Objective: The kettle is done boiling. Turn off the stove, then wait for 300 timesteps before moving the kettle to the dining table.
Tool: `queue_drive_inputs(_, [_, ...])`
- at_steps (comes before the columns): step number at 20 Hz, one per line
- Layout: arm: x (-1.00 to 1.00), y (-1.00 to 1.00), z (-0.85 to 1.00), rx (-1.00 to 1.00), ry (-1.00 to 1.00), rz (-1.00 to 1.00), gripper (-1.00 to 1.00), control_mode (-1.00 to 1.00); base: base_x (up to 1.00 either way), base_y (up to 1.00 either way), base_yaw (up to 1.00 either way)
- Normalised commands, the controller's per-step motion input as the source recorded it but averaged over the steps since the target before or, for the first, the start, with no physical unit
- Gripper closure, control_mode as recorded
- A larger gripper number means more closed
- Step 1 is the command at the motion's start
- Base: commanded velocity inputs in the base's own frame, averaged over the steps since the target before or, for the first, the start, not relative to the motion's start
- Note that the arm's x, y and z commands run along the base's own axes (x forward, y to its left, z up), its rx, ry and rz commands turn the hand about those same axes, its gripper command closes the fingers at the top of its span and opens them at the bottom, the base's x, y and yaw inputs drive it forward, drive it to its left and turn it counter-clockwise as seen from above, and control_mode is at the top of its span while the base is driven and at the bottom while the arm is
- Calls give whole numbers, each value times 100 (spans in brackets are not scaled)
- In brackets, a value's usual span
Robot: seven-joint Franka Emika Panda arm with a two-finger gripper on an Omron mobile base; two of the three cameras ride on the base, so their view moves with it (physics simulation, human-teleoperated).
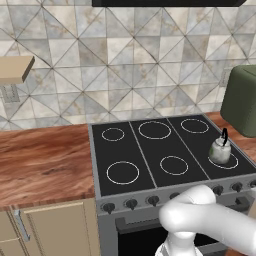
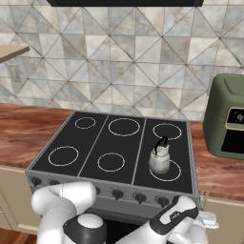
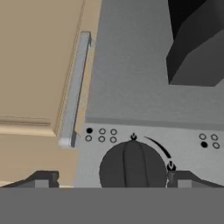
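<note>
So the stove (image 2: pixel 114 147) takes up most of the base views, black glass top with white burner rings set into a wood counter (image 1: pixel 45 160), tiled wall (image 2: pixel 119 57) behind it. In the right base view the kettle (image 2: pixel 159 159) sits upright on the burner ring at about 4 o'clock of the cooktop, that's the front right one; in the left base view it's way over at 3 o'clock. A chunky green appliance (image 2: pixel 228 121) stands on the counter just beside the stove, at 1 to 2 o'clock of the kettle.

The arm is folded down low in front of the stove's grey steel front. In the hand view the gripper (image 3: pixel 111 179) is right up on a dark round knob (image 3: pixel 131 164), fingers spread wide with one tip on either side of it, around the knob but I can't tell if they're actually touching it. A beige cabinet door with a grey bar handle (image 3: pixel 74 87) sits at 10 o'clock of the knob.
</note>
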Motion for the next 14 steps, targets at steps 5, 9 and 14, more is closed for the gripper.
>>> queue_drive_inputs(5, [-43, -8, 0, 0, -8, 0, -100, -100, 0, 0, 0])
queue_drive_inputs(9, [-46, 0, 10, 0, -13, 2, -100, -100, 0, 0, 0])
queue_drive_inputs(14, [-15, 0, 28, -1, -12, 0, -100, -100, 0, 0, 0])
